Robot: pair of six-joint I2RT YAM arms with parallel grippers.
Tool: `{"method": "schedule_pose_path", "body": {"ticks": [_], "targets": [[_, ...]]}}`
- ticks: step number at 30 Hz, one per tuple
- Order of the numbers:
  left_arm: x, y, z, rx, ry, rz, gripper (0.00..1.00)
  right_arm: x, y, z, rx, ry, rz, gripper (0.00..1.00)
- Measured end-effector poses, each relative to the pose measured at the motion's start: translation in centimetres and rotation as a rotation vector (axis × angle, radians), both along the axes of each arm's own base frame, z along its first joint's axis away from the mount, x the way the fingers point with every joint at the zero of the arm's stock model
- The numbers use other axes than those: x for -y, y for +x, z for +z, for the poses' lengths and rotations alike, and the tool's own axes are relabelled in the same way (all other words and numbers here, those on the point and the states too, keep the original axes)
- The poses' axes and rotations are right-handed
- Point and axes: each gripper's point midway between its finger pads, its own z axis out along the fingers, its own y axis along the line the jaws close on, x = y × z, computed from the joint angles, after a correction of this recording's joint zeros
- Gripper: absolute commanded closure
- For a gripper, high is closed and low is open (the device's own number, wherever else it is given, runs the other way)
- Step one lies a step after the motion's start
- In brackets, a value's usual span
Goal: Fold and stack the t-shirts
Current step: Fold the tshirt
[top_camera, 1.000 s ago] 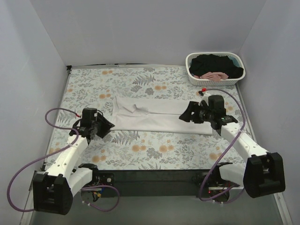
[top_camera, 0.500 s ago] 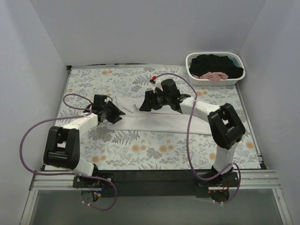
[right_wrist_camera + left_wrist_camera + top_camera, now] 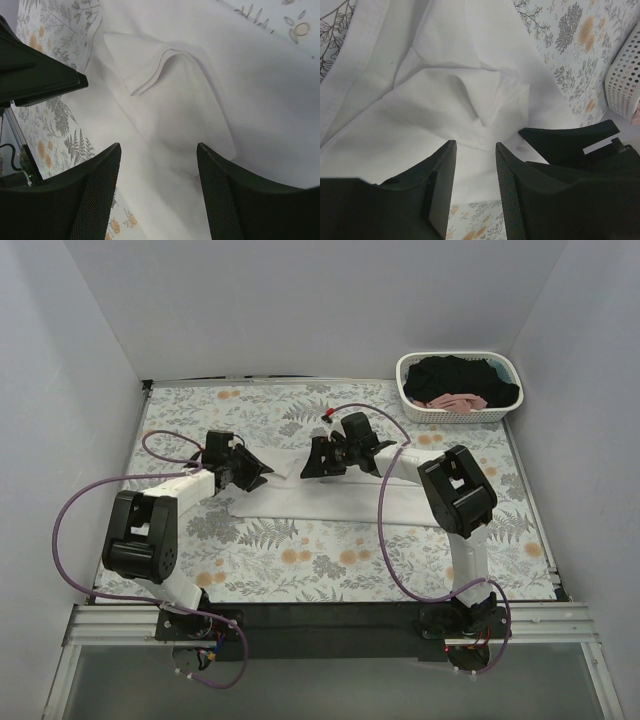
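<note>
- White short-sleeved cloth t-shirt [image 3: 340, 502] lies as a long folded strip across the middle of the bench, on the floral-printed tablecloth [image 3: 300, 560]. It looks pretty much where it was a second ago.
- What changed is the arms: they were parked at opposite ends of the strip, and now both have swung in over its left part, facing each other.
- Between them sits a rumpled raised flap of cloth [image 3: 492, 97], a sleeve I'd guess.
- Left tool [image 3: 475, 145] hovers just short of that flap, jaws narrow, nothing between them.
- Right tool [image 3: 159, 146] is over the same bump, jaws wide, also empty.
- My read: they're lining up to flatten or tuck the flap before the next fold. No grip yet.
- Black t-shirt [image 3: 455, 372] and pink one [image 3: 450, 400] wait in the white plastic lattice basket [image 3: 405, 390] at the far right corner, so stacking looks a long way off.
</note>
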Motion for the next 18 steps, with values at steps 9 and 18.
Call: {"method": "schedule_pose_path", "body": {"ticks": [9, 18], "targets": [[1.0, 0.9, -0.8, -0.030, -0.021, -0.009, 0.59, 1.0, 1.5, 0.1, -0.008, 0.030, -0.036, 0.33], [2.2, 1.1, -2.0, -0.064, -0.027, -0.006, 0.64, 1.4, 0.5, 0.2, -0.004, 0.029, -0.024, 0.33]]}}
